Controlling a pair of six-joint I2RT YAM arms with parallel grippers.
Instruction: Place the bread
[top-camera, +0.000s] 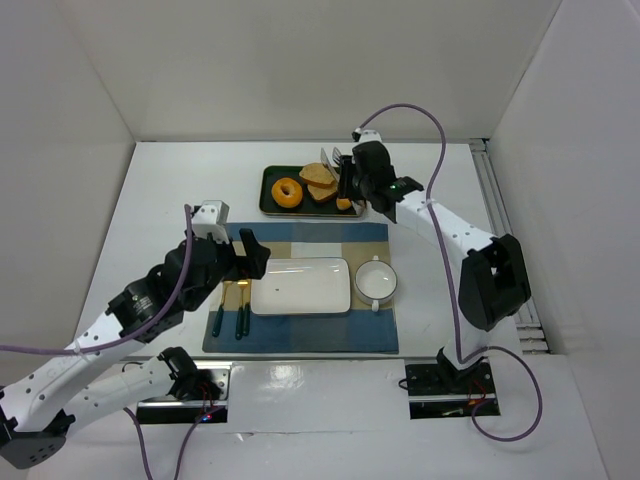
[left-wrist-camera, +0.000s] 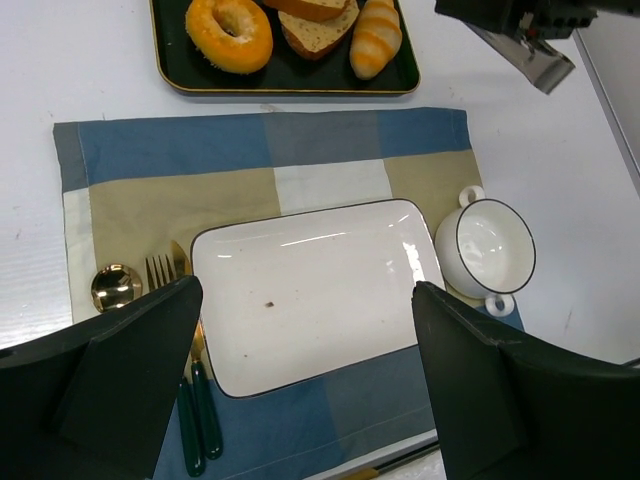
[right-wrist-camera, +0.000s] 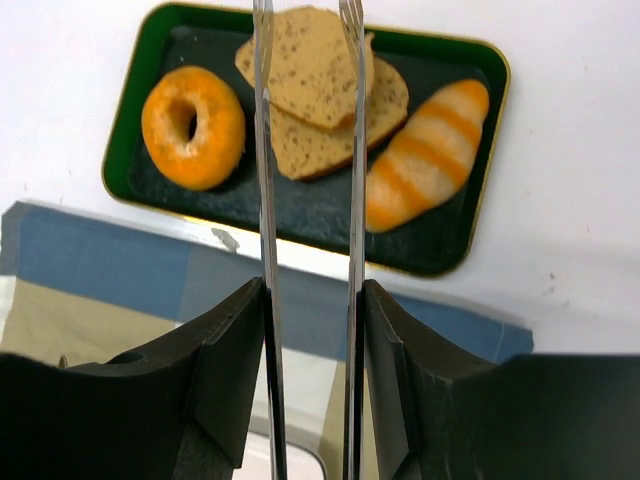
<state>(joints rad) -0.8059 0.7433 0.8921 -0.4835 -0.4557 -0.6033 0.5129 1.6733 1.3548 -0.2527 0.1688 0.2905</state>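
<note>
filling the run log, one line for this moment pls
phase: approach | right gripper: closed on tongs, over tan speckled bread slices | green tray: slices not lifted | white rectangular plate: bare

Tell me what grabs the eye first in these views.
The dark green tray at the table's far side, holding an orange doughnut, two overlapping bread slices and a striped croissant. The right claw hangs over the bread, closed on long tongs. Nearer, a bare white plate sits on a blue-and-tan placemat.

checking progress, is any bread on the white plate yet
No, the white plate is bare; the bread lies in the green tray.
</note>
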